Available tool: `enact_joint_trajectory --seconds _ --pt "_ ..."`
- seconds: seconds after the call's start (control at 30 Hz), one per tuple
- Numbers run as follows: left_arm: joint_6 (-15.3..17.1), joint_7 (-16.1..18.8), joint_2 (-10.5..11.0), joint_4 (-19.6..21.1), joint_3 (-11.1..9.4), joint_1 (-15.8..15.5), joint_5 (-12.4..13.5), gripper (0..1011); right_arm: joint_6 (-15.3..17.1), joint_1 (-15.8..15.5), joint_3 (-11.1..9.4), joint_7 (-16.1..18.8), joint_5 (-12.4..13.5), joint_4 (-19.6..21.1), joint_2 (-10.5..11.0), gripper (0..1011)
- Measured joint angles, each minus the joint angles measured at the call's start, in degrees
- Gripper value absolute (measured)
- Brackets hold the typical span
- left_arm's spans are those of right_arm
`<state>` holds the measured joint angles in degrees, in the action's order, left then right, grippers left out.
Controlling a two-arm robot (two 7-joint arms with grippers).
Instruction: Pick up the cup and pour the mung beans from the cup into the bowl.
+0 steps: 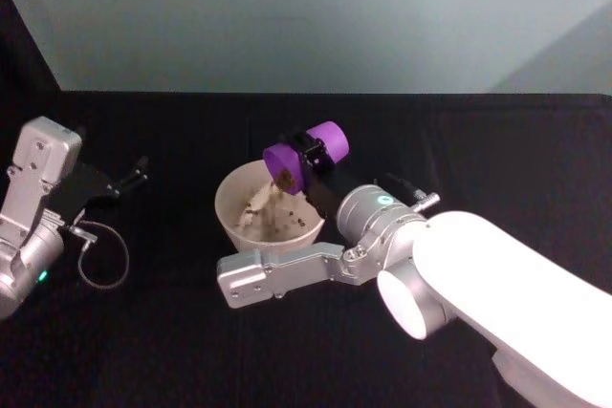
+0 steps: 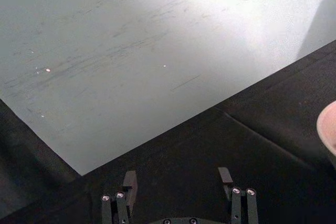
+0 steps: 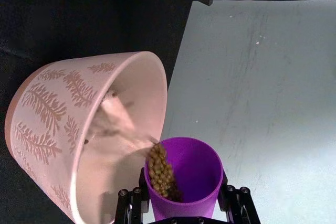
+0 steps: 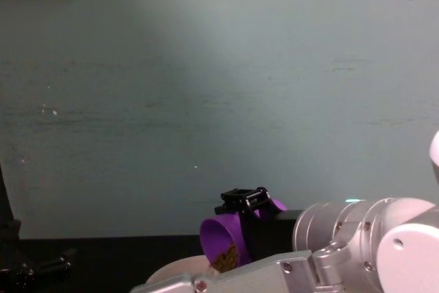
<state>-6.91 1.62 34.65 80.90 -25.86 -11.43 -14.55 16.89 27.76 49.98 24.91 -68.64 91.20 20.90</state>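
My right gripper (image 1: 308,161) is shut on the purple cup (image 1: 304,158), holding it tipped on its side above the right rim of the bowl (image 1: 229,209). Mung beans (image 3: 161,170) slide out of the cup's mouth and fall into the bowl, where more beans (image 1: 273,222) lie. In the right wrist view the cup (image 3: 191,169) sits between the fingers, next to the bowl (image 3: 58,103), which carries a leaf pattern on its outer wall. The chest view shows the tipped cup (image 4: 223,238) with beans at its lip. My left gripper (image 1: 129,179) stands open, parked far to the left of the bowl.
A black cloth (image 1: 497,160) covers the table, with a pale wall (image 1: 306,16) behind it. A thin cable loop (image 1: 103,257) hangs by the left arm. In the left wrist view the bowl's edge (image 2: 328,127) shows at the right side.
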Motion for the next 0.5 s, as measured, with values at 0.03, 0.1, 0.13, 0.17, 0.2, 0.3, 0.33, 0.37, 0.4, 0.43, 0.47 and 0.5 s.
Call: enact_joint_trajectory --seconds 0.03,0.1,0.13,0.17,0.2,0.3,0.33,0.37,0.4,0.43,0.47,0.5 --pt "0.00 0.00 0.00 0.00 0.00 0.00 0.00 1000 -0.08 -0.03 -0.05 0.02 -0.09 -0.01 -0.05 723" --pt "0.00 0.00 0.00 0.00 0.00 0.00 0.00 1000 -0.29 -0.15 -0.23 0.12 -0.43 -0.05 -0.19 723" --pt "0.00 0.00 0.00 0.00 0.00 0.00 0.00 1000 -0.35 -0.19 -0.30 0.14 -0.52 -0.05 -0.23 723" --pt "0.00 0.00 0.00 0.00 0.00 0.00 0.00 1000 -0.42 -0.25 -0.36 0.17 -0.62 -0.06 -0.27 723" --pt "0.00 0.00 0.00 0.00 0.00 0.00 0.00 1000 -0.57 -0.34 -0.51 0.24 -0.81 -0.07 -0.36 723" --pt "0.00 0.00 0.00 0.00 0.00 0.00 0.00 1000 -0.75 -0.61 -0.79 0.40 -1.15 -0.06 -0.49 723" --pt "0.00 0.00 0.00 0.00 0.00 0.00 0.00 1000 -0.79 -0.69 -0.87 0.40 -1.24 -0.04 -0.54 724" --pt "0.00 0.00 0.00 0.00 0.00 0.00 0.00 1000 -0.87 -0.85 -1.05 0.40 -1.43 -0.01 -0.63 723" --pt "0.00 0.00 0.00 0.00 0.00 0.00 0.00 1000 -0.92 -0.91 -1.14 0.40 -1.52 0.00 -0.68 723" --pt "0.00 0.00 0.00 0.00 0.00 0.00 0.00 1000 -0.96 -0.98 -1.21 0.41 -1.60 0.01 -0.74 723" --pt "0.00 0.00 0.00 0.00 0.00 0.00 0.00 1000 -1.01 -1.04 -1.28 0.43 -1.72 0.02 -0.78 723" --pt "0.00 0.00 0.00 0.00 0.00 0.00 0.00 1000 -1.05 -1.11 -1.37 0.45 -1.82 0.03 -0.83 723"
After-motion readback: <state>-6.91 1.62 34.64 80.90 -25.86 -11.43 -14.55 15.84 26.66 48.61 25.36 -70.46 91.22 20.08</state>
